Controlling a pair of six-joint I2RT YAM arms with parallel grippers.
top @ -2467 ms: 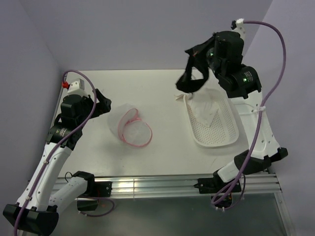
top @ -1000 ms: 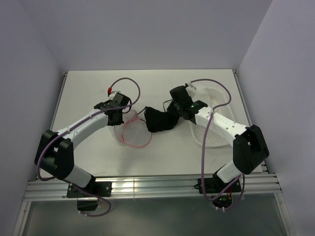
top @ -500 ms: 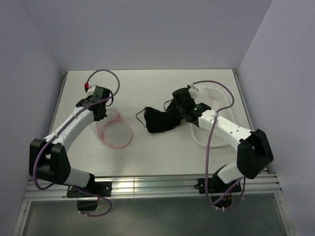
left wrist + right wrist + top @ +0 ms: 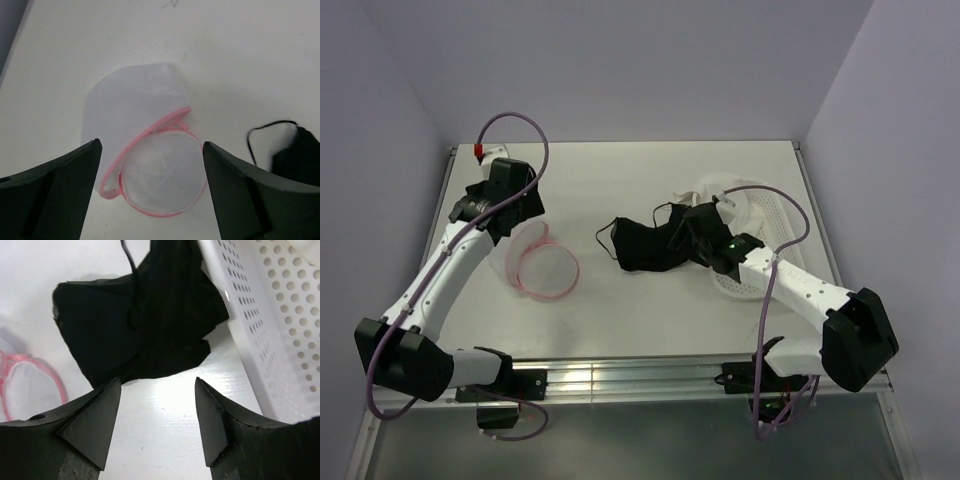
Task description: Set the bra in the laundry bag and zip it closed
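The black bra (image 4: 640, 245) lies crumpled on the table's middle, one thin strap looping out to its left. It fills the upper part of the right wrist view (image 4: 140, 325). My right gripper (image 4: 692, 238) hovers at the bra's right edge, open (image 4: 157, 381), with only bare table between its fingers. The laundry bag (image 4: 542, 262), white mesh with a pink rim, lies open on the table to the left. My left gripper (image 4: 520, 212) is open above the bag's far-left side. In the left wrist view the bag (image 4: 155, 165) lies below the spread fingers, untouched by them.
A white perforated basket (image 4: 775, 215) stands at the right, close behind the right gripper, and its wall shows in the right wrist view (image 4: 260, 315). A white cloth (image 4: 715, 190) lies at the basket's far end. Purple walls close in the table.
The left gripper dragged the laundry bag leftward, then opened and lifted off it. The right gripper opened, left the bra on the table and drew back to the right.
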